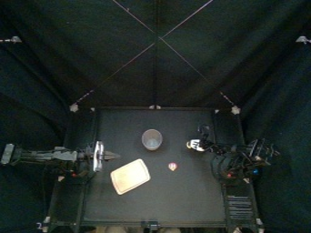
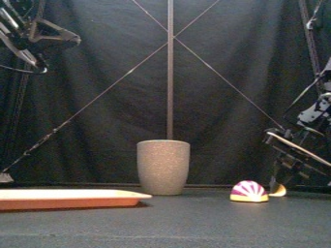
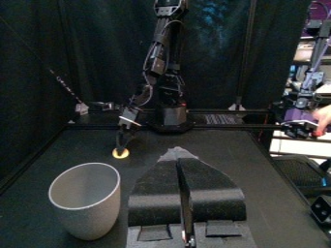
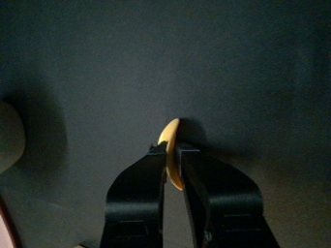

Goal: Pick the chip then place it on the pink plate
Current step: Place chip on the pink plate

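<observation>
Much bare table (image 1: 183, 202) is lying open along the front edge. Front-left of the grey cup (image 2: 165, 167), the pink plate (image 1: 129, 176) is showing a bare top. A pink striped toy (image 2: 247, 191) is sitting front-right of the cup. Right of the cup, the right gripper (image 4: 173, 148) is pinching the chip (image 4: 171, 131), a thin yellow disc, edge-on and low over the table. The cup is standing upright. The left gripper (image 3: 183, 160) is hovering left of the cup with its jaws pressed together.
</observation>
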You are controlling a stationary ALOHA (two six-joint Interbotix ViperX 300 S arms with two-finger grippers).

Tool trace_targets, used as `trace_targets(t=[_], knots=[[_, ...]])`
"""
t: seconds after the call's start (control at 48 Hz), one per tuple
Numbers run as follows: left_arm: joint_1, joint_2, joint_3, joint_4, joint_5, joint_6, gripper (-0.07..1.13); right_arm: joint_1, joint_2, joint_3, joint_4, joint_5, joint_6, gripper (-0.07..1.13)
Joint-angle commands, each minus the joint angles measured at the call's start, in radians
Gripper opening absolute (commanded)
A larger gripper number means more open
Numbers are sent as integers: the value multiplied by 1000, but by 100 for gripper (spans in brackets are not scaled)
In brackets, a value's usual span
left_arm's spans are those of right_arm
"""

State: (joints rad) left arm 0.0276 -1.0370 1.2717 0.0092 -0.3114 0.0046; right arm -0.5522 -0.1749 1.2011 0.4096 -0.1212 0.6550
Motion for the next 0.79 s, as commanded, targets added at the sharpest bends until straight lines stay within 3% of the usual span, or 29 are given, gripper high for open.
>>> trace_targets(t=[0.021,0.417,0.583,0.792], knots=[[3,2,-14,3,-3,2,-1,75,-34,-38,-20,9,-3,52],[3,2,-12,3,-3,2,-1,451,6,-327,-101,64,-3,52],[3,2,-14,3,-3,2,-1,549,149,-489,-123,64,-5,52],[5,2,-12,3,-3,2,-1,591,356,-699,-176,75,-9,52]])
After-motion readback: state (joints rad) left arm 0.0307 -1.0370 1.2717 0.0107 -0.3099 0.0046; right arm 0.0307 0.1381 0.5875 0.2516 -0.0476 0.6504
